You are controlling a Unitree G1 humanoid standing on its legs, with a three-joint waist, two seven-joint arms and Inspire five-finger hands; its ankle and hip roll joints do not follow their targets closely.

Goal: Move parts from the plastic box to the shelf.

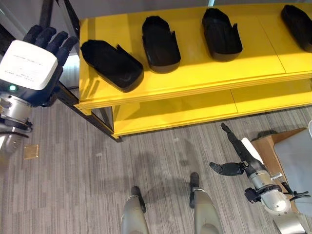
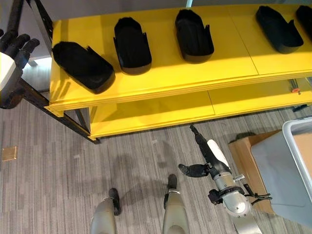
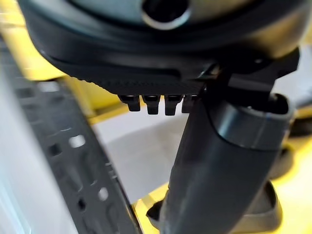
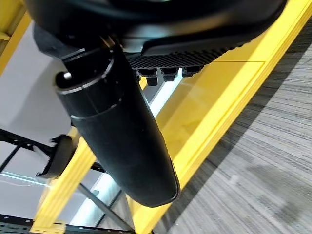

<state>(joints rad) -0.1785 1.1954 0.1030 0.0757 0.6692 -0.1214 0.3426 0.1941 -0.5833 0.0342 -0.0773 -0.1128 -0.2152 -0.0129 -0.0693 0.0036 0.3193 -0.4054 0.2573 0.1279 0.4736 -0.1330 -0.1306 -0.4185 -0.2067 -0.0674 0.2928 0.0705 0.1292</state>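
Several black shoe-shaped parts lie in a row on the top board of the yellow shelf (image 1: 195, 73); the nearest to my left hand is a part (image 1: 112, 64) at the shelf's left end, then a second part (image 1: 160, 44) and a third part (image 1: 221, 33). My left hand (image 1: 48, 41) is raised just left of the shelf's corner, fingers straight, holding nothing. My right hand (image 1: 243, 156) hangs low over the floor at the right, fingers straight and thumb spread, with nothing in it. The grey plastic box (image 2: 292, 165) stands at the far right, right of that hand.
The plastic box rests on a brown carton (image 2: 243, 156). The shelf has a lower yellow board (image 1: 204, 109) and black metal uprights (image 1: 87, 114) at its left end. A small brown square (image 1: 31, 152) lies on the grey carpet at the left.
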